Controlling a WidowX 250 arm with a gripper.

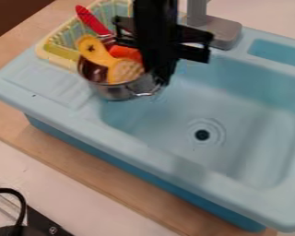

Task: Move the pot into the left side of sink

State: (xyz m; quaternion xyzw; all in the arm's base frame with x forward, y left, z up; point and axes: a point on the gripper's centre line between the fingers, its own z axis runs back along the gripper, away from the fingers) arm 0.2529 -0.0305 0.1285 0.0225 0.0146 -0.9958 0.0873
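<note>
The black gripper (pixel 162 77) hangs down at the upper middle, right against the right side of the metal pot (pixel 120 91). The pot stands upright by the left edge of the basin, partly over the basin's upper left corner, with its wire handle toward the gripper. Yellow and orange utensils (pixel 125 70) show at its opening; whether all of them are inside is unclear. The gripper covers the pot's right rim. The light blue sink (pixel 168 156) has a round dark drain in its basin.
Behind the pot, a pale yellow dish rack (pixel 57 57) stands on the left drainboard, with a red-handled utensil (pixel 91 20) at it. The grey faucet (pixel 219 30) rises at the sink's back edge. A black cable (pixel 20 203) curves at the lower left.
</note>
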